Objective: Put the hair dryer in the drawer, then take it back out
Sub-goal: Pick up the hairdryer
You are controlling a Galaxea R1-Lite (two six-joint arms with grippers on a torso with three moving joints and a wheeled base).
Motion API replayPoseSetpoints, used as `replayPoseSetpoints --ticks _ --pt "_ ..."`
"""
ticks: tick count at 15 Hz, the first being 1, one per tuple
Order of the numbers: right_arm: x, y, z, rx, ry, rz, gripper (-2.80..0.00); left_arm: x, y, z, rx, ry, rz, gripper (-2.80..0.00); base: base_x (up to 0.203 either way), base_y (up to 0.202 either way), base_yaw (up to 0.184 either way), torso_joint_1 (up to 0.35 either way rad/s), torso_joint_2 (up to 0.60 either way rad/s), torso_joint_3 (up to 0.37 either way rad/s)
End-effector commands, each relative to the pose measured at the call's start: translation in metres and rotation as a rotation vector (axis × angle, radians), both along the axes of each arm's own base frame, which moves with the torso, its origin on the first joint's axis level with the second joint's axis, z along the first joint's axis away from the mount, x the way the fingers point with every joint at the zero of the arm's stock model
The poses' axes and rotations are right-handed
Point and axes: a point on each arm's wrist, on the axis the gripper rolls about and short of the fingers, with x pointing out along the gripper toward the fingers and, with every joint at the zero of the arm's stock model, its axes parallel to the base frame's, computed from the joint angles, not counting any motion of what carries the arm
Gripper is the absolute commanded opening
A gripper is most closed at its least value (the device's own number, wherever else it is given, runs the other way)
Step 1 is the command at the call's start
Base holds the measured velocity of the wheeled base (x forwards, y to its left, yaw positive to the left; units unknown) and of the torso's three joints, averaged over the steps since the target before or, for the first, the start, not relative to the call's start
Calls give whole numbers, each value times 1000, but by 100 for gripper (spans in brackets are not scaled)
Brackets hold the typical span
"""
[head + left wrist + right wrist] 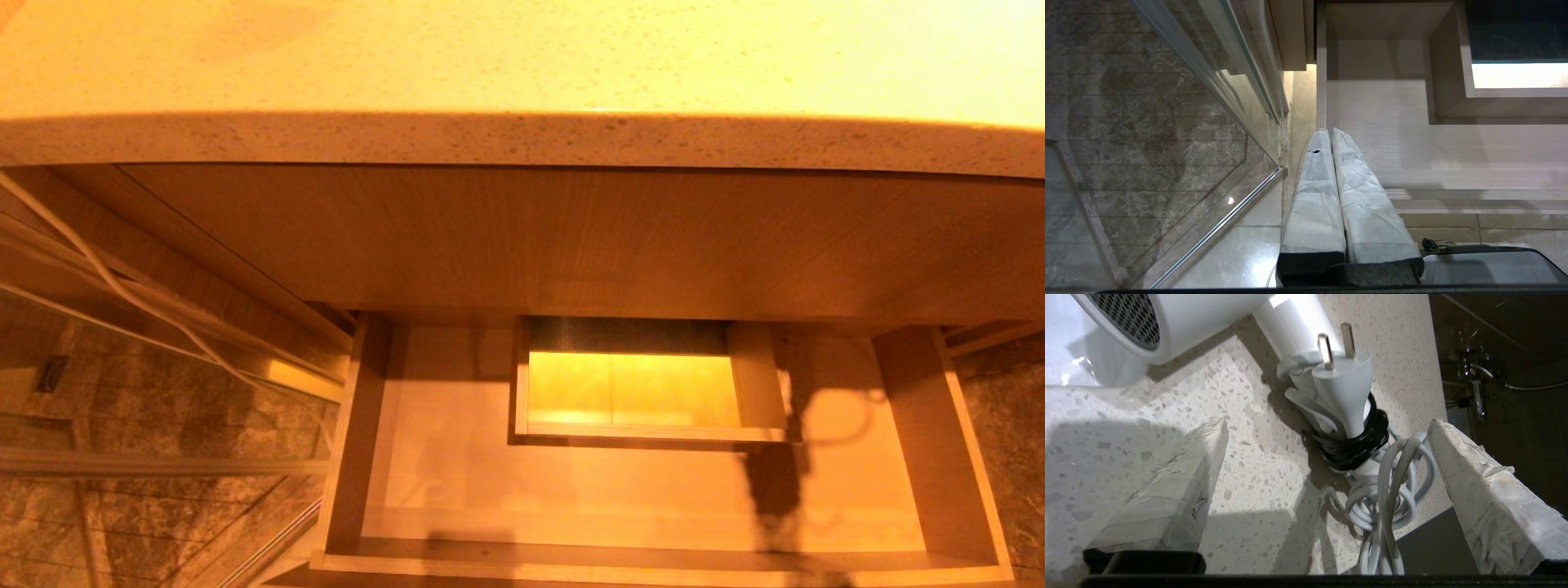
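White corded hair dryer lies on speckled stone bench; light wood-grain drawer open, holds nothing; right claw spread, nothing gripped; stowing and retrieval both remain.

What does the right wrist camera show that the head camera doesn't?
Only the right wrist view shows the white hair dryer lying on the speckled countertop, with its plug, its bundled cord and the right gripper, fingers spread wide and holding nothing. Only the head view shows the open drawer with its boxed cutout, nothing inside. Both show the countertop.
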Motion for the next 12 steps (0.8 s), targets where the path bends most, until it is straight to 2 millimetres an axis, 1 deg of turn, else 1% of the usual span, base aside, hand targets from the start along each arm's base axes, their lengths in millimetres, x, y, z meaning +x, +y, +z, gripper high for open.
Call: replayPoseSetpoints --ticks 1,6,10,12 --pt "-7 2 -3 10 14 -5 0 0 0 0 0 2 0 -280 0 0 0 0 0 0" --pt "-5 2 -7 33 57 3 0 0 0 0 0 1 0 -280 0 0 0 0 0 0" --pt "6 0 -4 27 36 13 0 0 0 0 0 1 0 -280 0 0 0 0 0 0" --pt "15 2 -4 24 28 37 0 0 0 0 0 1 0 -280 0 0 0 0 0 0"
